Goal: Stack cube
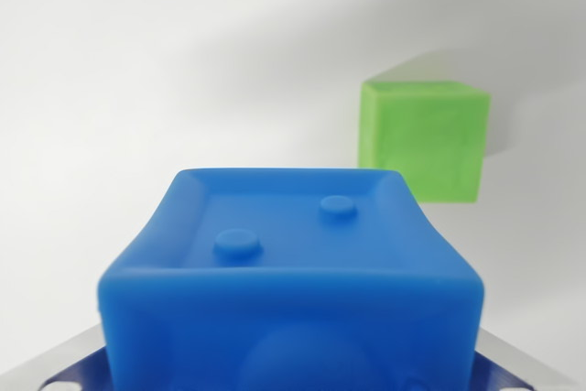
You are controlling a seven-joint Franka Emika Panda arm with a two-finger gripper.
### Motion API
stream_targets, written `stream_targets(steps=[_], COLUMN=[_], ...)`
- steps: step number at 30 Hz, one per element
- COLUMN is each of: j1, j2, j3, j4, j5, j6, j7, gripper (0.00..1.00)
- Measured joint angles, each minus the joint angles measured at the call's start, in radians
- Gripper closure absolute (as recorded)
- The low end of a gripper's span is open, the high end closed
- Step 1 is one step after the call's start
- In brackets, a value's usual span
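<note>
A blue cube (291,272) fills the lower middle of the wrist view, very close to the camera and blurred. Its top face is recessed and carries two small round studs. Only grey slivers of my gripper (293,374) show at the bottom corners, hard against the cube's two sides, so it looks shut on the blue cube. A green cube (423,139) stands on the white surface farther off, toward the wrist view's right and above the blue cube in the picture. The two cubes are apart. The blue cube's underside is hidden.
The white surface (137,61) stretches all around the green cube. A soft grey shadow (513,70) lies behind and to the right of the green cube.
</note>
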Motion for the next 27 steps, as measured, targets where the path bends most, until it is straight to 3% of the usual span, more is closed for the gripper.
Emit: stream_targets(steps=[27], j1=[-0.055], j2=[-0.017], j3=[-0.054], j4=[0.005], j5=[-0.004], j6=[-0.022], j7=[-0.125], gripper=[1.00])
